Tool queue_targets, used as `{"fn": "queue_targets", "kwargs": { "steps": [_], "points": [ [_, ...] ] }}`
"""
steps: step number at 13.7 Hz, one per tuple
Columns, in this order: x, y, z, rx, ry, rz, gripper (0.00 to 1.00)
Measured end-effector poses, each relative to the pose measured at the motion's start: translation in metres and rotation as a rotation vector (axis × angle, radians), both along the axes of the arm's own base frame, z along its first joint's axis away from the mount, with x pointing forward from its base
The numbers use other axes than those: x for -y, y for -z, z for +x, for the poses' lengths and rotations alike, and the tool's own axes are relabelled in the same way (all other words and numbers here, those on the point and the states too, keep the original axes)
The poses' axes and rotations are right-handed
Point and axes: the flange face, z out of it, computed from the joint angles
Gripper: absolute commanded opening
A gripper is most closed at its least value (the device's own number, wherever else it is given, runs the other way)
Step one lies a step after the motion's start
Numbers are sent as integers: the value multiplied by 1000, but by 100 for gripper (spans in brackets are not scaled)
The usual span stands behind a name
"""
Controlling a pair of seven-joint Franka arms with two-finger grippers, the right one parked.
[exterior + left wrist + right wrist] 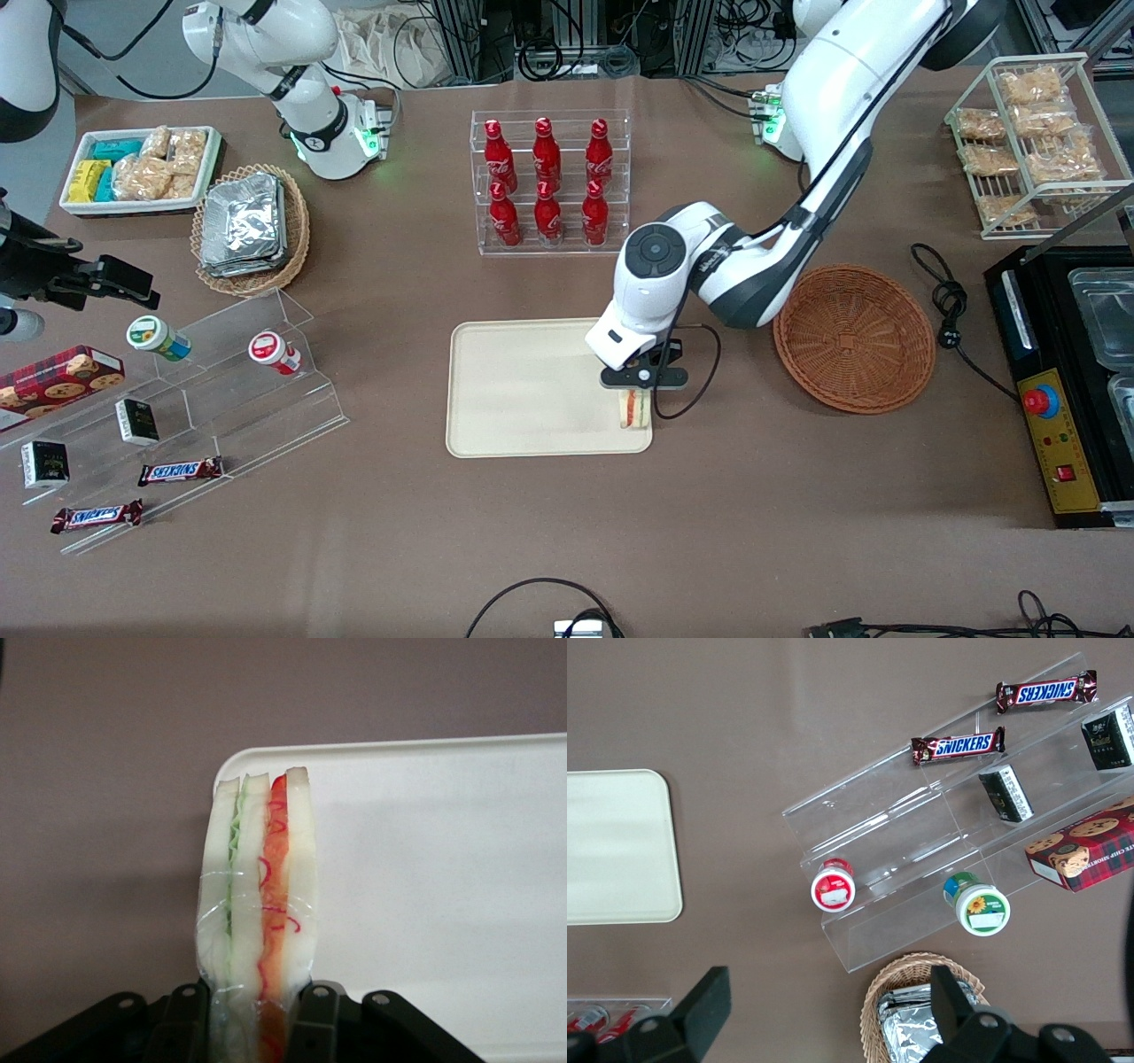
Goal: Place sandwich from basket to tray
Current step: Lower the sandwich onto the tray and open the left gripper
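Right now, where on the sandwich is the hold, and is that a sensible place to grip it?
The gripper is shut on the sandwich from above, over the tray's corner, its fingers pressing the two flat bread faces at one end. That seems sensible: the faces are broad and parallel, so the filling layers stay sandwiched rather than squeezed out.

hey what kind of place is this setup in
Probably a robotics lab staged like a snack shop: cola bottles in a clear rack, Snickers bars, cable clutter. The gripper holds the sandwich at the tray.

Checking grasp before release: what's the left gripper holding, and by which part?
The gripper is shut on the sandwich, fingers pinching its two outer bread faces at one end, over the tray corner nearest the basket.
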Motion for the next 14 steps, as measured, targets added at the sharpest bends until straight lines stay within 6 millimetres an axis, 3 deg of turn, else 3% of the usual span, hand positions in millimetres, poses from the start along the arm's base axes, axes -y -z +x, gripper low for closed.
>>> {"fn": "queue_targets", "kwargs": {
  "steps": [5,9,11,12,14],
  "points": [
    [14,36,-4,-7,-5,28,31],
    [36,53,-11,-4,-7,31,34],
    [37,56,-11,-7,-7,31,46],
    [37,57,-11,-7,-7,31,58],
    [36,58,-11,-9,-7,33,96]
  ]
}}
